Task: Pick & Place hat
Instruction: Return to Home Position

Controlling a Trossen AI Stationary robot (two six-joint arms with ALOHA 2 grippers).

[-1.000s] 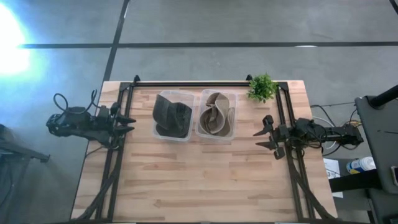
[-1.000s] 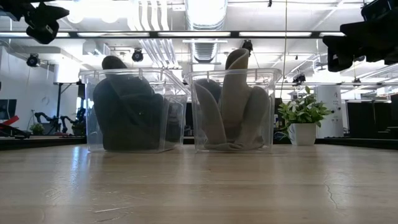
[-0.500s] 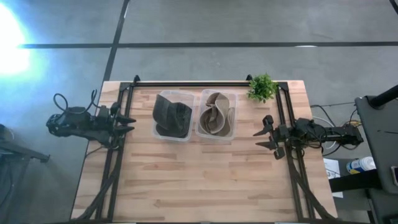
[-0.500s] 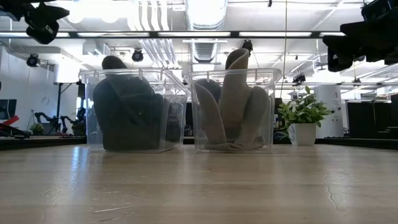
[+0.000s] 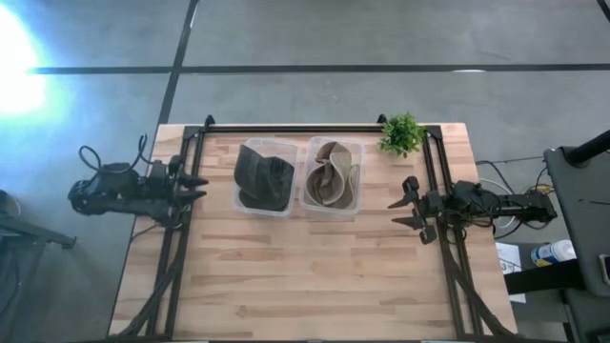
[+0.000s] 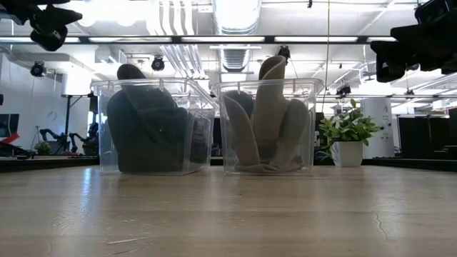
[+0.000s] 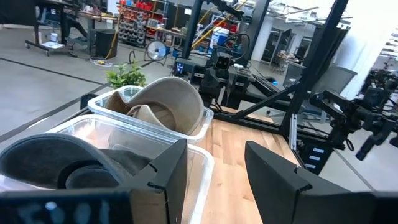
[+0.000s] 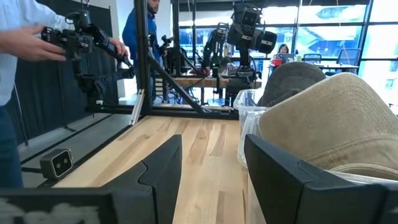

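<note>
The left gripper (image 5: 198,189) hangs over the table's left edge with its fingers moderately apart, holding and touching nothing. The right gripper (image 5: 400,211) hangs over the right side, partly open and likewise empty. The black caps (image 5: 265,181) sit in the left transparent bin (image 6: 178,91), with tan caps (image 5: 332,179) in the right bin (image 6: 305,96) just beside it

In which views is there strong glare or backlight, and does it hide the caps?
High view: a white glare patch burns out the floor left of the table. Low view: ceiling lights backlight the left bin, so the black caps read as one dark mass. Right wrist view: the windows are blown out, yet the tan cap reads clearly.
</note>
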